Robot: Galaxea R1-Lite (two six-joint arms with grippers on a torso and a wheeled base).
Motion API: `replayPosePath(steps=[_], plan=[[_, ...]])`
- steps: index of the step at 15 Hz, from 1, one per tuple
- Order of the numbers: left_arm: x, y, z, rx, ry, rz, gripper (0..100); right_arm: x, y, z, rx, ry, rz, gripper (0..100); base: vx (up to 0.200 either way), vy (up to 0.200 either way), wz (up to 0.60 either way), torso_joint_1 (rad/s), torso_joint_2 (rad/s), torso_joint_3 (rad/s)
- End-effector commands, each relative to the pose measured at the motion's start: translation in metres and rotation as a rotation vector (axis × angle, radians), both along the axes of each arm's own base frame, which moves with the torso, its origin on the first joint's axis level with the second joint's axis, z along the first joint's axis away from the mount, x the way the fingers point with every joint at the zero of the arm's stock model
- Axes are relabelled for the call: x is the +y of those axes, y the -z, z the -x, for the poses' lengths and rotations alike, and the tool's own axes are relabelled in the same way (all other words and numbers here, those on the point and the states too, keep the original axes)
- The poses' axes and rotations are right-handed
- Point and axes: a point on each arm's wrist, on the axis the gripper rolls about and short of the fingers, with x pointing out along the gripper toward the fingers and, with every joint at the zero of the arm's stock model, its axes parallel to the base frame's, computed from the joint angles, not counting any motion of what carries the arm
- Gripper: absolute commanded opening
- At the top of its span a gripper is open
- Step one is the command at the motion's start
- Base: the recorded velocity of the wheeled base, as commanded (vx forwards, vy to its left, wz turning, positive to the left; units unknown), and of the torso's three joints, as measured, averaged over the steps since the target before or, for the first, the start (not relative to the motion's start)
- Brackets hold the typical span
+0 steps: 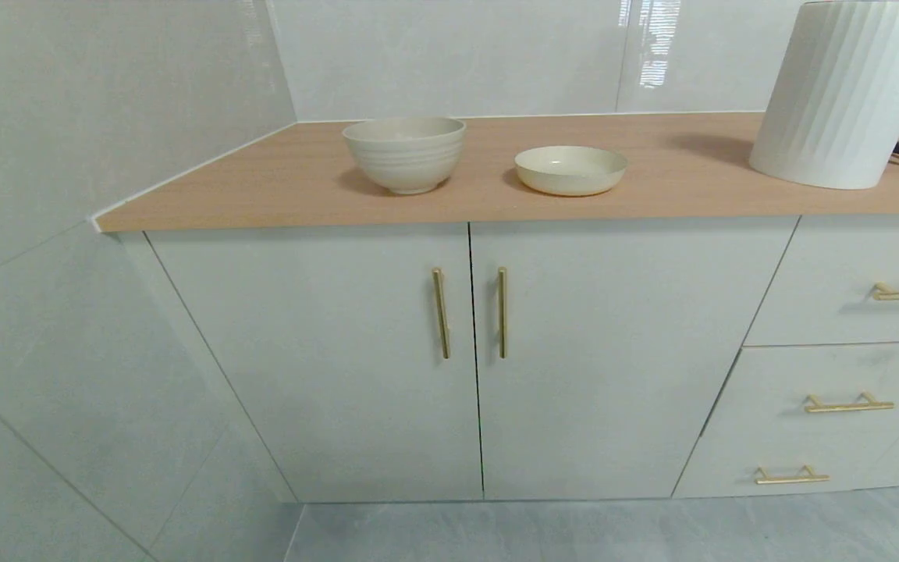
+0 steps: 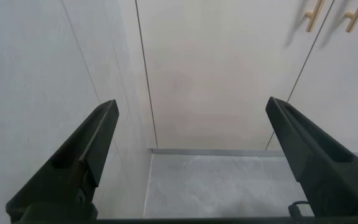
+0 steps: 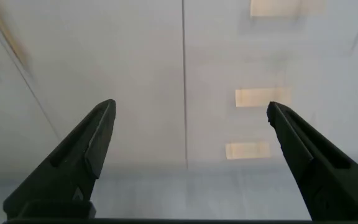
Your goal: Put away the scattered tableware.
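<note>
1. Resting upright on the wooden surface (image 1: 262, 195): ribbed bowl (image 1: 404, 154), with a shallow dish (image 1: 570, 169) near it, not touching.
2. Left pincer (image 2: 191, 104) and right pincer (image 3: 188, 106): both spread wide, holding nothing, low before the cabinet fronts.
3. Cabinet doors (image 1: 325, 351) shut; nothing stowed yet.
4. Risk: the dish's low sloping rim likely gives little purchase. A shallow pinch could slip and skid it off the front edge.
5. Risk: lifting a piece before a door is opened leaves nowhere to set it.

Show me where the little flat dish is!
In the head view, the shallow dish sits on the wooden counter, just right of the deeper bowl.
</note>
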Motion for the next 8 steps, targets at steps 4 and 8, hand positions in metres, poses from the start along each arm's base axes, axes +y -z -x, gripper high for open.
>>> replayPosePath(steps=[4, 8], plan=[[0.0, 0.0, 0.0, 0.0, -0.001, 0.001, 100, 0.008, -0.045, -0.014, 0.177, -0.393, 0.047, 100, 0.0, 0.0, 0.0, 0.0, 0.0, 0.0], [0.0, 0.0, 0.0, 0.0, -0.001, 0.001, 100, 0.024, -0.114, -0.118, 0.383, -0.616, 0.019, 100, 0.0, 0.0, 0.0, 0.0, 0.0, 0.0]])
